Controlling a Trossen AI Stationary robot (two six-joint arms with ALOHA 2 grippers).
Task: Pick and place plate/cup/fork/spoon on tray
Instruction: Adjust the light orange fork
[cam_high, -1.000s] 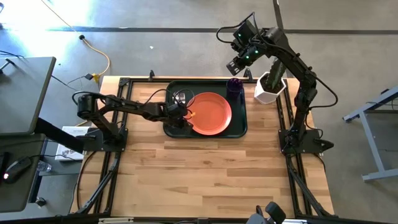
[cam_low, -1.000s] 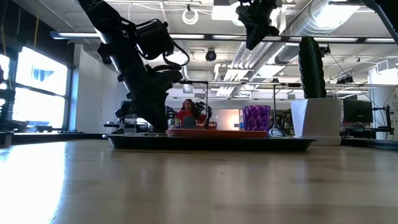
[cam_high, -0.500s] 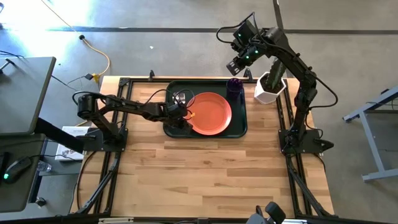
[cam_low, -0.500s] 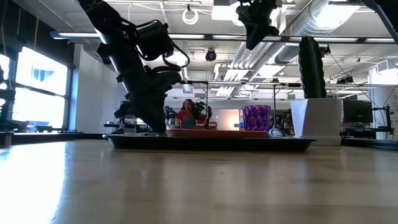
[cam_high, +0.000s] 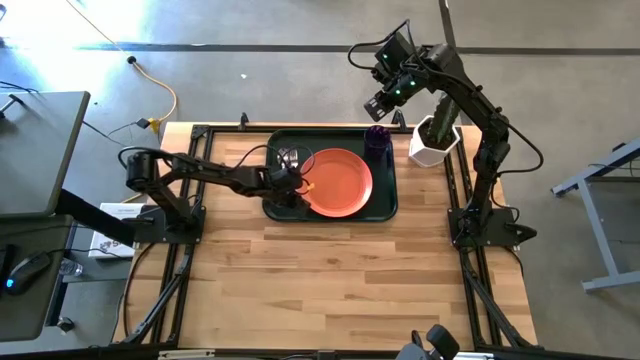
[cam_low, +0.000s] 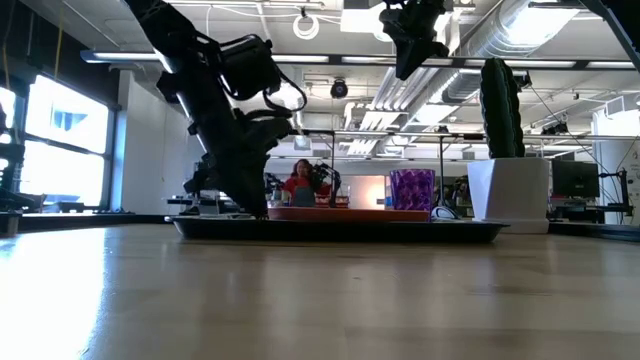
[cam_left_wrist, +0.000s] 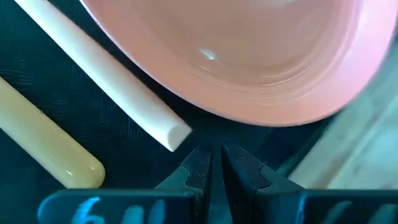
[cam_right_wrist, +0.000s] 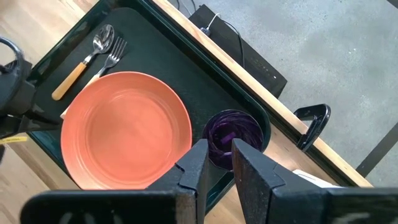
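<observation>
The dark green tray (cam_high: 330, 216) lies at the table's far middle. The orange plate (cam_high: 338, 182) rests flat on it. The purple cup (cam_high: 377, 140) stands in the tray's far right corner. The spoon (cam_right_wrist: 81, 68) and fork (cam_right_wrist: 115, 50) lie side by side on the tray's left part, and their handles (cam_left_wrist: 112, 81) (cam_left_wrist: 43, 137) show in the left wrist view. My left gripper (cam_high: 292, 190) is shut and empty, low over the tray floor just beside the plate's near-left rim (cam_left_wrist: 249, 112). My right gripper (cam_high: 380, 105) hangs high above the cup (cam_right_wrist: 233, 134), slightly open and empty.
A white planter with a green cactus (cam_high: 432, 140) stands just right of the tray, under my right arm. The near half of the wooden table (cam_high: 330, 280) holds nothing. A person (cam_low: 300, 182) shows far off in the room behind.
</observation>
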